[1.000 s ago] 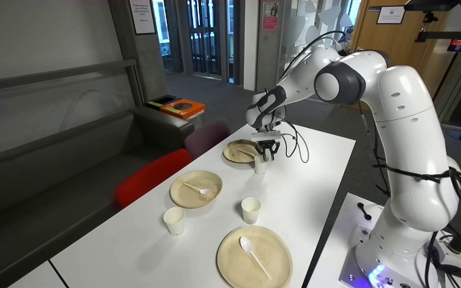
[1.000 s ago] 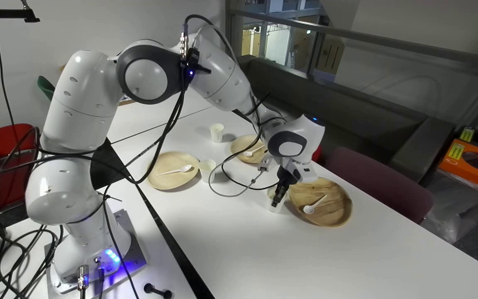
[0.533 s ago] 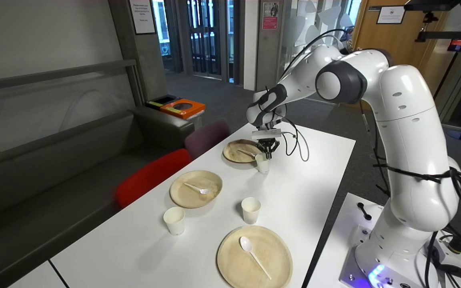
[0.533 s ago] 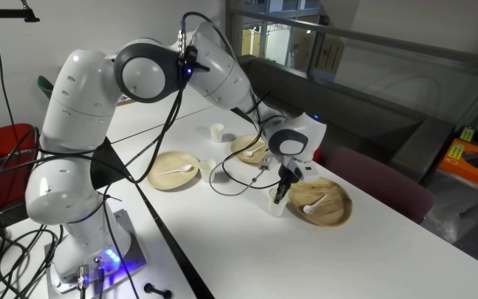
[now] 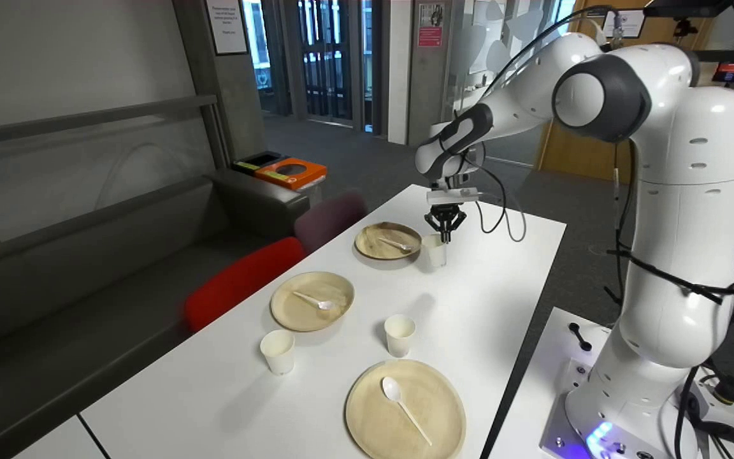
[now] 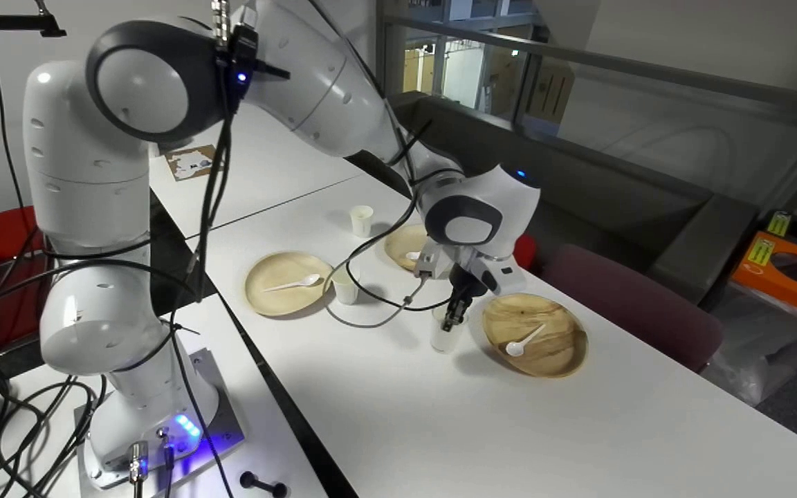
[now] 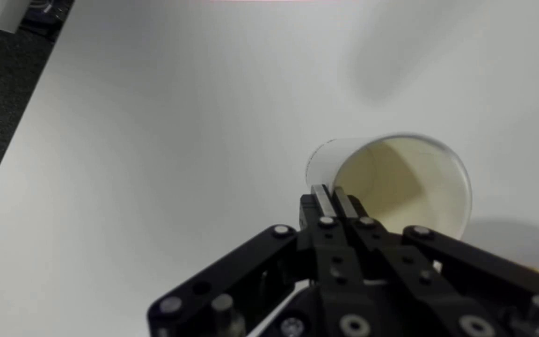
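The cup (image 7: 405,182) is at the gripper (image 7: 330,192), roughly upright, mouth up. Fingertips together, clamped on the cup's wall at the rim: one inside, one outside. Its base is clear of the table (image 5: 488,306). Just beside it, apart: plate (image 6: 557,349) with spoon (image 6: 517,348). Farther along: second cup (image 5: 400,338) near second plate (image 5: 367,414) with second spoon (image 5: 392,390); third cup (image 5: 278,354) near third plate (image 5: 306,317) with third spoon (image 5: 323,305). Red chair (image 5: 243,280) alongside.

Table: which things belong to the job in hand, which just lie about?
Likely in the job:
gripper
white cup, gripped at its rim

Probably just lying about:
two other cups
three plates
three spoons, one per plate
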Available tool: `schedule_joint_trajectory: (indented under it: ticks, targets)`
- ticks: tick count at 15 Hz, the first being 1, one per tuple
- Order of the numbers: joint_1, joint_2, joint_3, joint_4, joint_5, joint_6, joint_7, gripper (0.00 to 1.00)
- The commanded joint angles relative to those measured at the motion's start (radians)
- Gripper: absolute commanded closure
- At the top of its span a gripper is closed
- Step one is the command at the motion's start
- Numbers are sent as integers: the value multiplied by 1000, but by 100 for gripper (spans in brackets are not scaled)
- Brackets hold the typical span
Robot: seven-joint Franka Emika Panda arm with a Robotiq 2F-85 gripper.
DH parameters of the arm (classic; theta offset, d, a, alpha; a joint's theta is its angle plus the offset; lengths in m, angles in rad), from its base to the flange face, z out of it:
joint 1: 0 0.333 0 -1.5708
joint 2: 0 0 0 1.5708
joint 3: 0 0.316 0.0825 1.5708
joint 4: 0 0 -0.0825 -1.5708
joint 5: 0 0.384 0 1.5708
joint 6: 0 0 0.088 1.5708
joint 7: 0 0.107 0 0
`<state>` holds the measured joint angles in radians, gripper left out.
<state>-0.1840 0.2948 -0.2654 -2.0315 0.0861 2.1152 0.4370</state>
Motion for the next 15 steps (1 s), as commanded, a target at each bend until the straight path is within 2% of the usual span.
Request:
schedule_joint_trajectory:
  ticks: [1, 4, 6, 12, 15]
  targets:
    - [-38, -218, -14, -200, -8, -25, -145, 99]
    - [-70, -307, -30, -277, 17, 9, -227, 99]
    - [-88, -327, -39, -304, 61, 82, -229, 99]
    - [-123, -256, -59, -326, 135, 275, -236, 99]
    - [-135, -182, -63, -285, 181, 235, -229, 99]
